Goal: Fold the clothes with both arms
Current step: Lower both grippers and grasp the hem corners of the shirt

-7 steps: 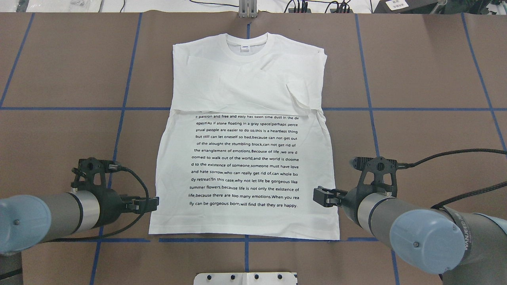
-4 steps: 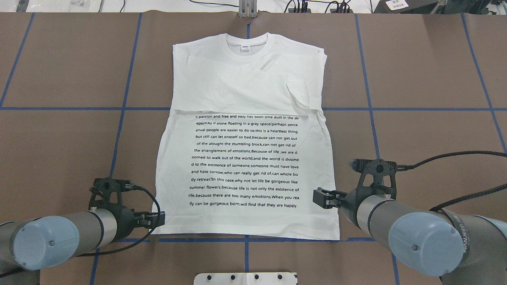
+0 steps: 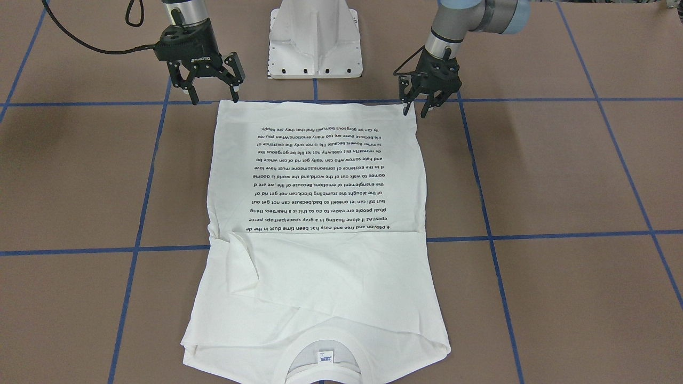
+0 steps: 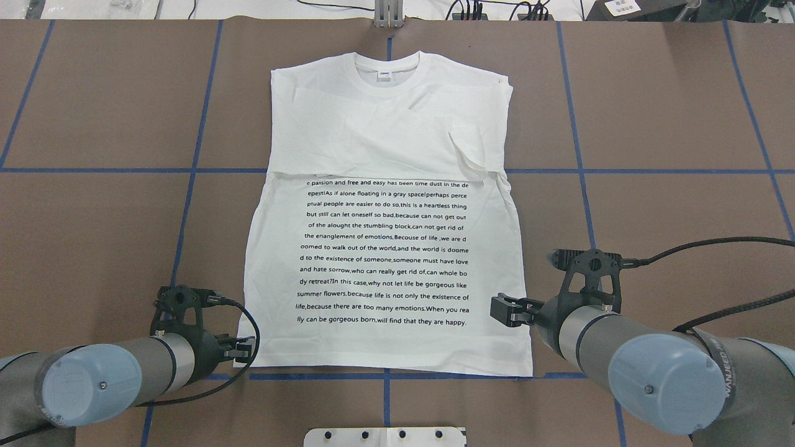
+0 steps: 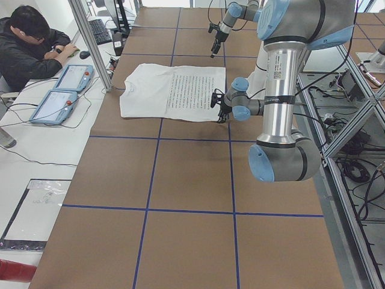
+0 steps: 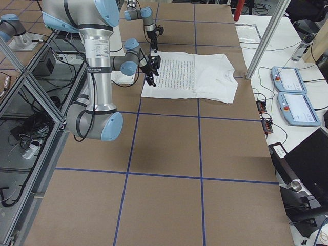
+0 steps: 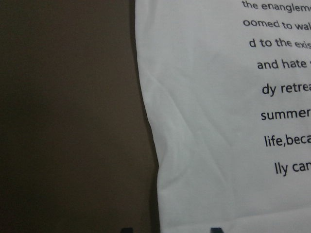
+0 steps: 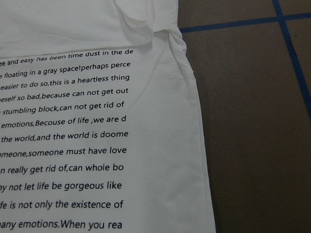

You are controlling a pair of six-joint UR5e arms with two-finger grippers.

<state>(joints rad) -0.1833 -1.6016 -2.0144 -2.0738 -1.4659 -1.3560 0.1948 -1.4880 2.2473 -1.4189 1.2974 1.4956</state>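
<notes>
White shirt flat, hem corners by left pincer, right pincer

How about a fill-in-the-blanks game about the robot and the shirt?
The shirt is ____ in colour.
The words printed on it are ____ in colour.
The left hand and right hand are not shut but ____.
The tape lines on the table are ____ in colour.
Missing words: white, black, open, blue.
</notes>
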